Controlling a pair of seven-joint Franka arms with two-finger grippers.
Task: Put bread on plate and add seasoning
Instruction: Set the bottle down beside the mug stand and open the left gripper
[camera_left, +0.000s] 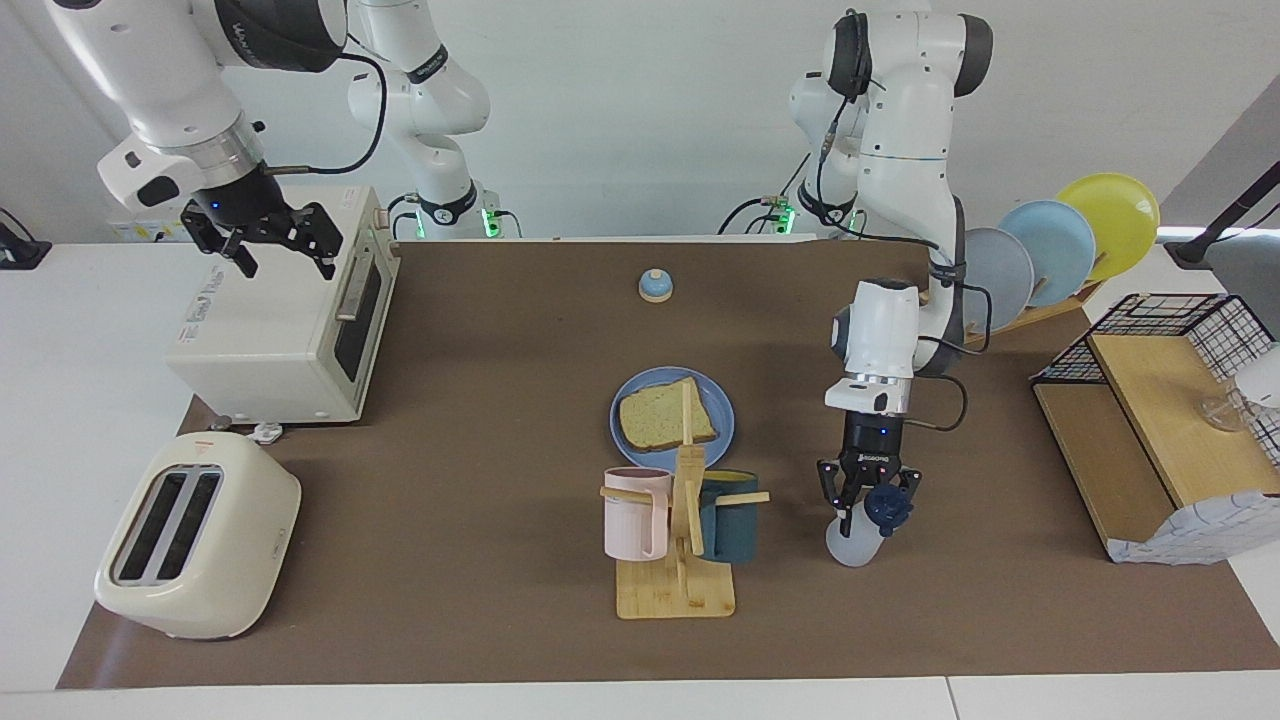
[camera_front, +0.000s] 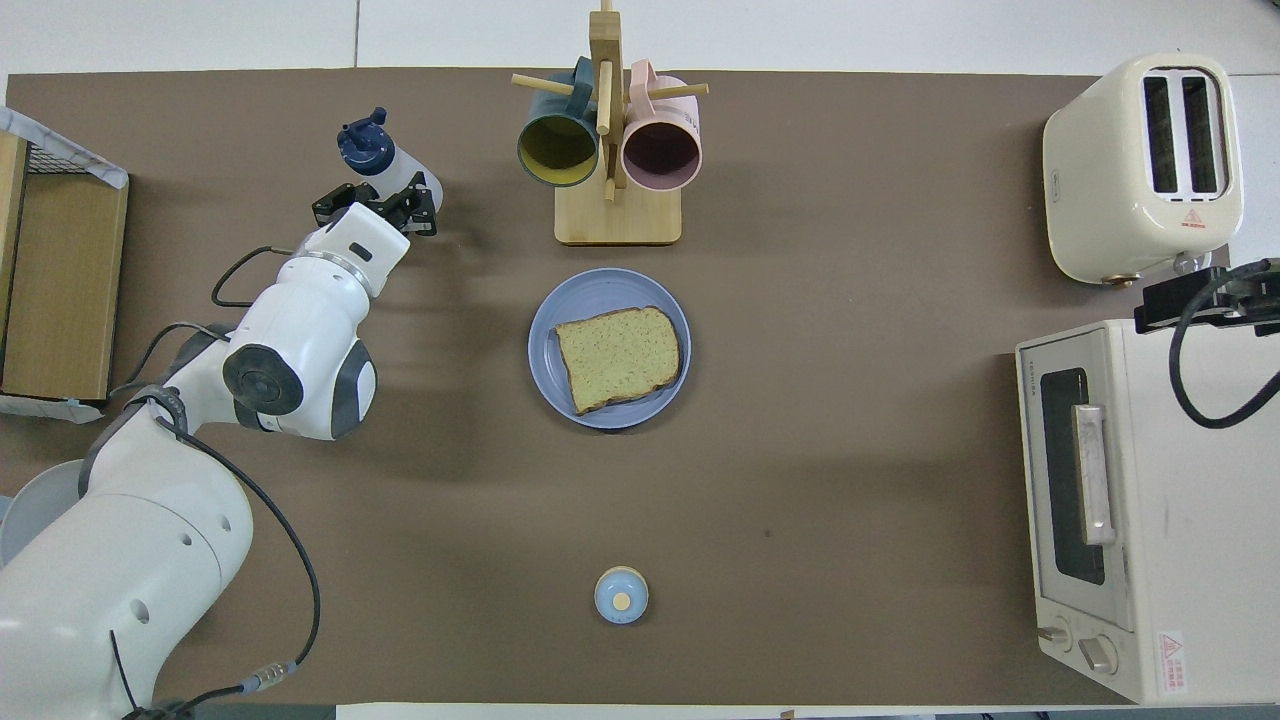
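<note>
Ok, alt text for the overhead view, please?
The left gripper is at a translucent white squeeze bottle with a navy cap. Tan toast slice lies on a round blue plate; the right gripper waits over the white toaster oven.

My left end effector (camera_left: 868, 497) is matt black, its arm shell glossy white plastic. The seasoning (camera_left: 858, 535) looks like cloudy, translucent plastic with a dark navy cap. The bread (camera_left: 665, 414) has a rough, speckled face and lies on the smooth plate (camera_left: 627, 394). A matt brown sheet covers the bench (camera_left: 480, 400). The mug tree (camera_left: 680, 560) is pale bare wood; the toaster (camera_left: 195, 535) is smooth cream with a soft sheen.
</note>
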